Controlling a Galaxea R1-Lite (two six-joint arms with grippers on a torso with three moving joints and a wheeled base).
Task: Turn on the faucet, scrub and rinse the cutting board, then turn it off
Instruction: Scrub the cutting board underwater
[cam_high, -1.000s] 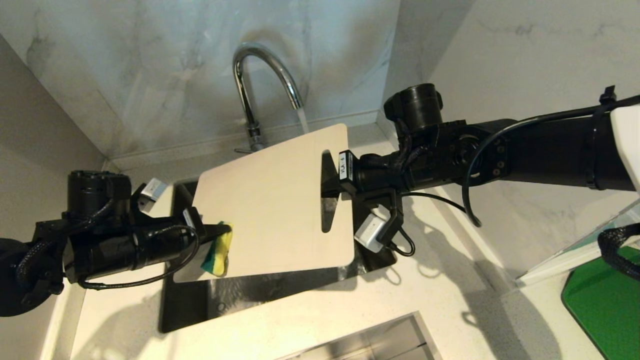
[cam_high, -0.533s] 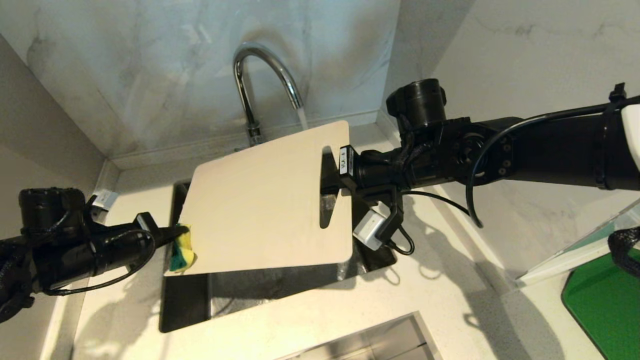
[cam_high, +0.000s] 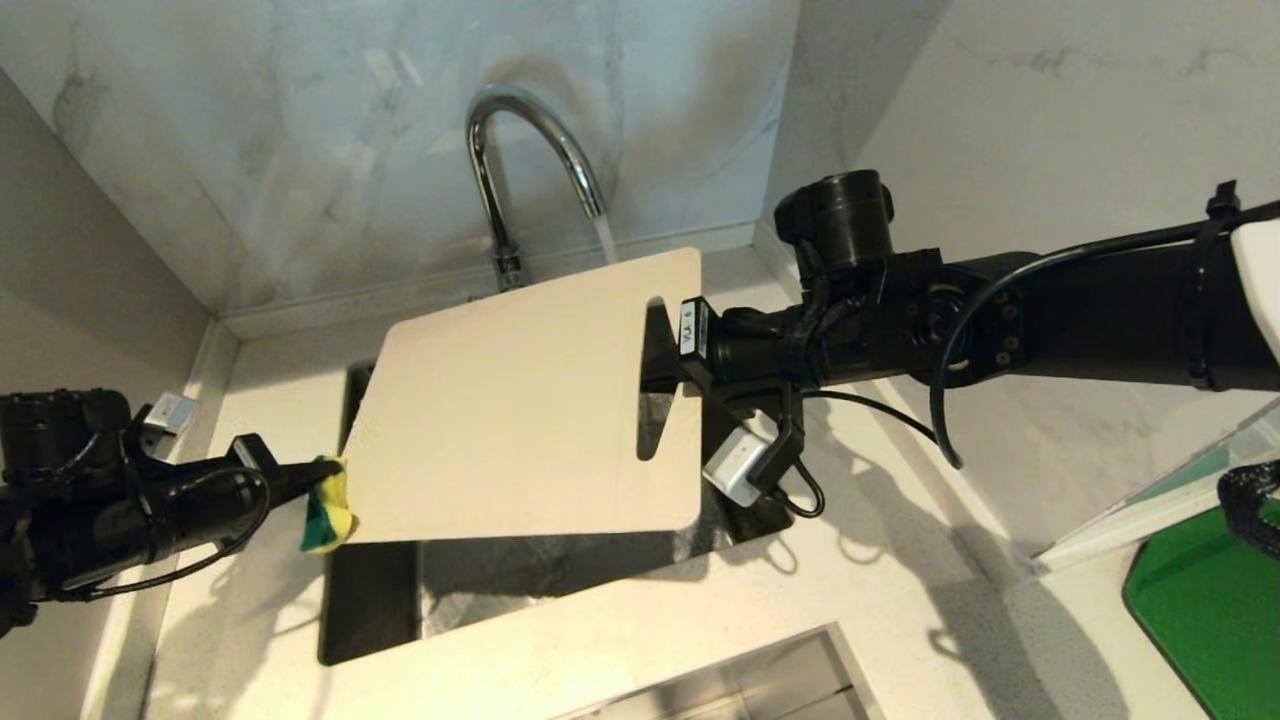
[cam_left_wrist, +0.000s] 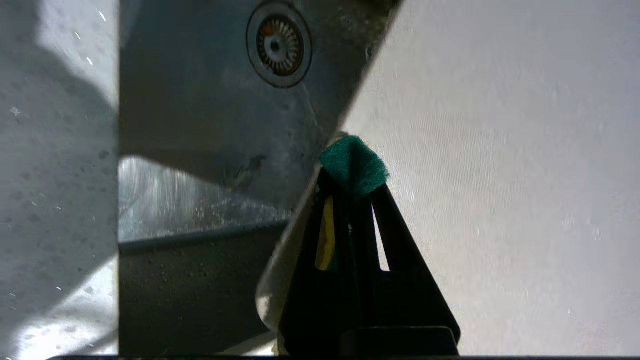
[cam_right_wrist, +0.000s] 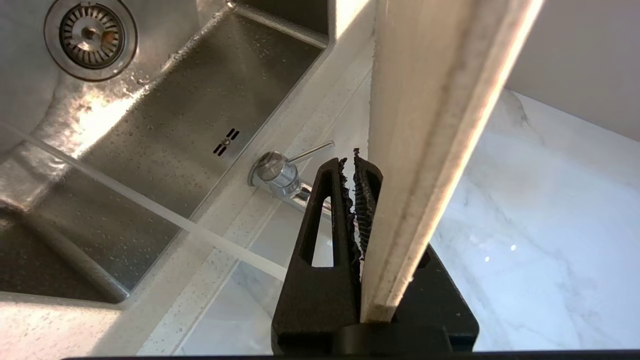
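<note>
1. Over the last second the left gripper (cam_high: 300, 478), its fingers clamped on a yellow-green sponge (cam_high: 327, 503), has slid left across the cutting board (cam_high: 520, 400) to its left edge.
2. That stroke is likely spent; scrubbing looks mid-way, and the faucet (cam_high: 520, 160) runs water behind the board's far edge.
3. The right gripper (cam_high: 662, 362), fingers clamped at the handle slot, holds the board tilted over the sink (cam_high: 370, 610).
4. Only the right wrist view shows the faucet's lever (cam_right_wrist: 310, 150); both wrist views show the drain (cam_left_wrist: 278, 44), which the board hides in the head view.
</note>
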